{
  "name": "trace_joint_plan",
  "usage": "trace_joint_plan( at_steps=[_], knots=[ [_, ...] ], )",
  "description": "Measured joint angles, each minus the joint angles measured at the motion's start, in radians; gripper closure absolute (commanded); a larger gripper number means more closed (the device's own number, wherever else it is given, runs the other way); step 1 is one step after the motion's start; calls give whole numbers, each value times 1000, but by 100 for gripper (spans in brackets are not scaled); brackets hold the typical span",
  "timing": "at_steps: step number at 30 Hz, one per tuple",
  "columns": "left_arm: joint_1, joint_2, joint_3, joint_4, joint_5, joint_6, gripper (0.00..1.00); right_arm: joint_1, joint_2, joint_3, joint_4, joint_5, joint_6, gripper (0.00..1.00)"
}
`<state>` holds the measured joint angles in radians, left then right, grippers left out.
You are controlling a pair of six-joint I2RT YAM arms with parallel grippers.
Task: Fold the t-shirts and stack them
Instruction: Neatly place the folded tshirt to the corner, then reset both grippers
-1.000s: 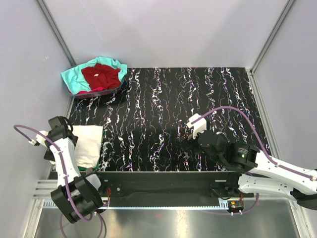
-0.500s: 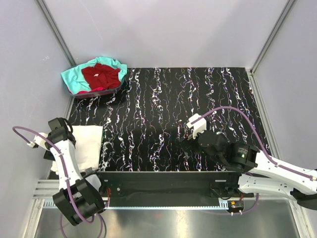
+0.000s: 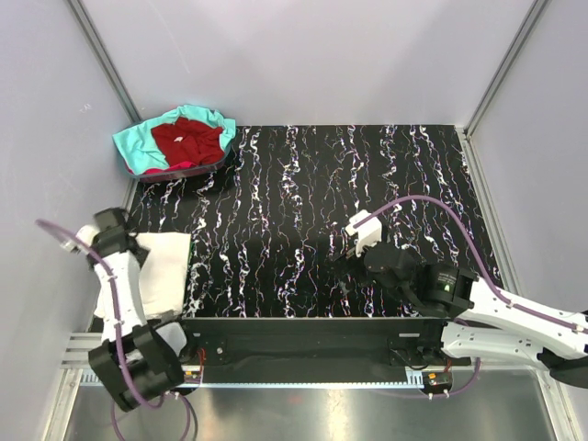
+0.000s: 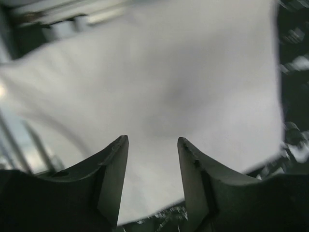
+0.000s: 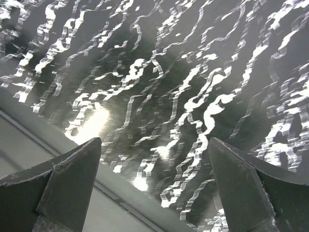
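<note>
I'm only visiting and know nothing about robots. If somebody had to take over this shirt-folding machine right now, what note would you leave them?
Left end effector: jaws partly apart, low over the white t-shirt, nothing visibly pinched.
Right end effector: wide open, holding nothing, above the patterned table.
Things: the white t-shirt lies flat and folded at the table's near-left edge. The dark red t-shirt lies crumpled on the teal t-shirt in the far-left corner.
Done: the white one looks folded.
Left: fold the dark red and teal ones, then stack them with the white.
</note>
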<state>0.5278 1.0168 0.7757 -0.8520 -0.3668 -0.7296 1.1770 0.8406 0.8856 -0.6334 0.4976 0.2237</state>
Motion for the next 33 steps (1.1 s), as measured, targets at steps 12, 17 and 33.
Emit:
trace_joint_plan(
  at_steps=[12, 17, 33],
  knots=[
    [-1128, -17, 6, 330, 117, -184, 18, 0, -211, -257, 43, -43, 529, 0],
    [-1349, -178, -237, 596, 211, -236, 15, 0, -604, -527, 63, -37, 827, 0],
    [-1440, -1011, -736, 1134, 375, -587, 12, -2, -585, -768, 277, -85, 1249, 0]
  ],
)
